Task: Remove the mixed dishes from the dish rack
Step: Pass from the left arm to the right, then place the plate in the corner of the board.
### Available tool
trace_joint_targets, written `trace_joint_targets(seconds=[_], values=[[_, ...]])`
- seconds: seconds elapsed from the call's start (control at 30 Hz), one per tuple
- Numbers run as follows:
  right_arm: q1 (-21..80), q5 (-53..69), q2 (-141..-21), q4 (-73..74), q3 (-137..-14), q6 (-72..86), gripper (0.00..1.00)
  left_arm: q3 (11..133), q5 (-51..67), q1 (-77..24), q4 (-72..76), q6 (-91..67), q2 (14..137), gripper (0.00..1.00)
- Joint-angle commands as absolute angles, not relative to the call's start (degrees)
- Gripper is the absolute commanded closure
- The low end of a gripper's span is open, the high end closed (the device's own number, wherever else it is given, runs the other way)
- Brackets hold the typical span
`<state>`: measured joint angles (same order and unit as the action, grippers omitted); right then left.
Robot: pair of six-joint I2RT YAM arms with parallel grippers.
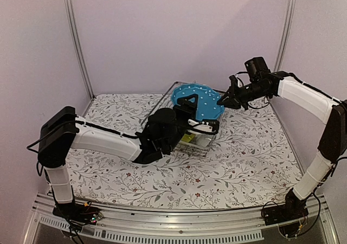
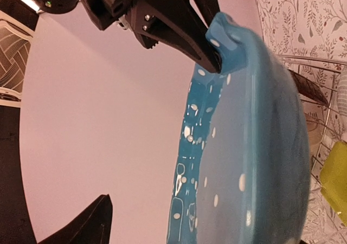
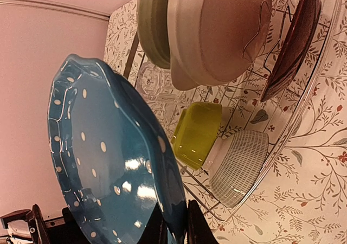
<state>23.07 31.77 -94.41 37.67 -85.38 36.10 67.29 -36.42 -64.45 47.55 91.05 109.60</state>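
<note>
My right end effector point(image 1: 221, 100) is pressed together on the rim of the blue plate point(image 1: 203, 104), pinching it at the plate's right edge in the top view. The plate is tilted up on edge above the far end of the dish rack point(image 1: 196, 149), near the middle of the frame.

My left end effector point(image 1: 190, 104) is spread, with its fingers on the near side of the plate. In my left wrist view one finger point(image 2: 89, 222) sits at lower left, apart from the plate's speckled face.

In the right wrist view the rack holds a pale green plate point(image 3: 152, 21) and a white dish point(image 3: 217, 32) at the top, a dark red plate point(image 3: 295, 43) at upper right, a yellow-green bowl point(image 3: 198, 133) at centre, and a grid-patterned pale bowl point(image 3: 238, 165) touching it. The rack stands on the floral table point(image 1: 244, 162).
</note>
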Motion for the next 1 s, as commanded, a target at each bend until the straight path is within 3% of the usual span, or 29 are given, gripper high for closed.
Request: trace_joint_targets(seconds=[0.0, 0.23, 0.57, 0.97], values=[[22.6, 35.6, -89.9, 32.6, -86.2, 37.6, 1.0, 67.7, -35.6, -64.2, 45.7, 88.0, 107.3, 0.22], [20.8, 35.8, -88.7, 32.0, -86.1, 38.4, 1.0, 67.0, -34.8, -64.2, 42.2, 85.6, 106.0, 0.18], [13.5, 35.1, -86.6, 31.9, -83.7, 38.6, 1.0, 65.7, -34.1, -64.4, 41.0, 82.7, 103.9, 0.01], [-1.6, 30.1, -81.0, 32.5, -76.1, 37.5, 1.0, 65.3, -34.2, -64.1, 39.2, 78.0, 101.0, 0.0]])
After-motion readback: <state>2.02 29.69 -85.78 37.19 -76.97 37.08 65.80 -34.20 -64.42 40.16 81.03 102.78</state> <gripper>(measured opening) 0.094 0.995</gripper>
